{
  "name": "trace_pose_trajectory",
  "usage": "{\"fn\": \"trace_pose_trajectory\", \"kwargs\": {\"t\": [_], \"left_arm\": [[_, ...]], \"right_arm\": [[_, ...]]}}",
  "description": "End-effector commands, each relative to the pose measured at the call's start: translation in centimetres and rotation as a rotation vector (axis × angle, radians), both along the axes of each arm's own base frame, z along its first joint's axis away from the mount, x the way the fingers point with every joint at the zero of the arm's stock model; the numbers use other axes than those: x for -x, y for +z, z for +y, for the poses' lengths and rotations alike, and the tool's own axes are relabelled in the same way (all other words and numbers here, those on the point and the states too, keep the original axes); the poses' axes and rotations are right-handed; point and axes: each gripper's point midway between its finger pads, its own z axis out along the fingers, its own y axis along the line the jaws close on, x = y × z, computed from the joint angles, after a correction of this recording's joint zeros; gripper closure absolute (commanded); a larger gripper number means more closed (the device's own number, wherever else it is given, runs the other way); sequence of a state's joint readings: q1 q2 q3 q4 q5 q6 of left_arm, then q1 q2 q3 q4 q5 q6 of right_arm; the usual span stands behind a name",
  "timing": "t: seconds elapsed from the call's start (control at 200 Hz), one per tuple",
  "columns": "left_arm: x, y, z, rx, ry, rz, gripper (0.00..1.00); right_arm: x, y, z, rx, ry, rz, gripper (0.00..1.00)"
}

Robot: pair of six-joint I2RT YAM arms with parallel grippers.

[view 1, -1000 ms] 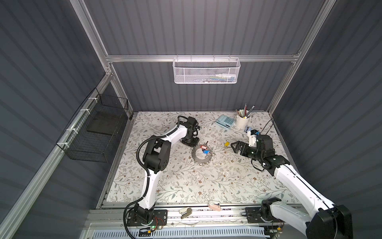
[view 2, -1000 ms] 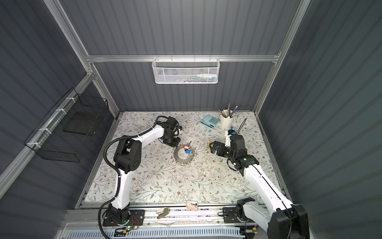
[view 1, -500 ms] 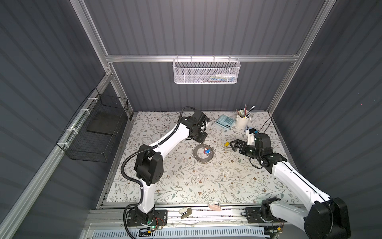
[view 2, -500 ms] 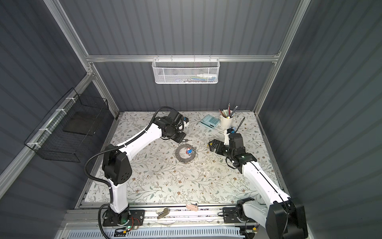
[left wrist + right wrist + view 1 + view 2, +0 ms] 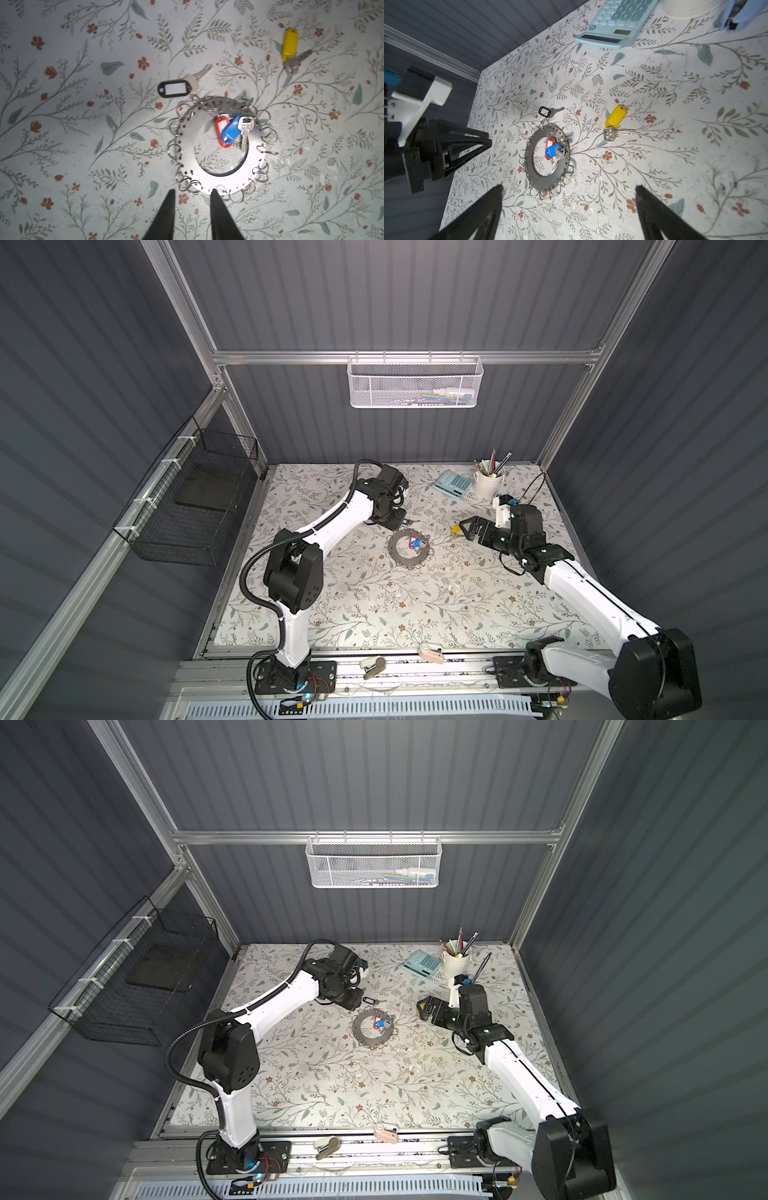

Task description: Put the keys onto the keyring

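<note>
Keyring [image 5: 186, 149] carries the red-tagged key [image 5: 220, 126] and blue-tagged key [image 5: 229, 133]. The left pincer [image 5: 192, 191], shut a second ago, now stands apart and empty, with the black-tagged key [image 5: 175, 89] lying just beside the ring's rim; whether it is hooked on I cannot tell. That leaves the yellow-tagged key [image 5: 615, 117], loose near the wide-apart right pincer [image 5: 569, 187], as likely next. All lies midway on a floral tabletop [image 5: 374, 614] inside dark ribbed walls [image 5: 415, 302].

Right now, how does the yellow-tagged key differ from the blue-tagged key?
The yellow-tagged key lies on the bare table, well apart from the keyring; the blue-tagged key lies across the keyring's band and open centre. The yellow tag lies alone, while the blue tag overlaps a red tag. Both lie flat, and each is a silver key joined to an oblong plastic tag.
</note>
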State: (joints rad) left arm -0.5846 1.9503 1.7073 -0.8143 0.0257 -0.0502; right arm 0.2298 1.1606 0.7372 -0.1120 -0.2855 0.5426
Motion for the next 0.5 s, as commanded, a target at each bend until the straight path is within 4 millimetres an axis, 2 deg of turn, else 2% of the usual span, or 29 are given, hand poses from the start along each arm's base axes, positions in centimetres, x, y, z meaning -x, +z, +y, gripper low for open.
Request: {"fn": "trace_pose_trajectory", "kwargs": {"t": [0.0,0.125,0.265,0.43,0.495], "left_arm": [[0.0,-2.2,-0.4,0.02,0.057,0.09,0.57],[-0.9,-4.4,0.6,0.088,0.135,0.185,0.54],[-1.4,-6.0,0.2,0.104,0.136,0.227,0.51],[-2.4,-7.1,0.2,-0.003,0.146,0.188,0.56],[-2.3,-7.2,-0.5,-0.033,0.135,0.16,0.58]], "right_arm": [[-0.6,0.7,0.8,-0.033,0.019,-0.014,0.01],[-0.6,0.5,1.0,-0.048,0.023,0.001,0.01],[-0.3,0.1,1.0,-0.044,0.024,0.009,0.01],[0.0,-0.4,0.9,-0.046,0.02,0.018,0.01],[0.2,-0.6,0.8,-0.045,0.015,0.02,0.01]]}}
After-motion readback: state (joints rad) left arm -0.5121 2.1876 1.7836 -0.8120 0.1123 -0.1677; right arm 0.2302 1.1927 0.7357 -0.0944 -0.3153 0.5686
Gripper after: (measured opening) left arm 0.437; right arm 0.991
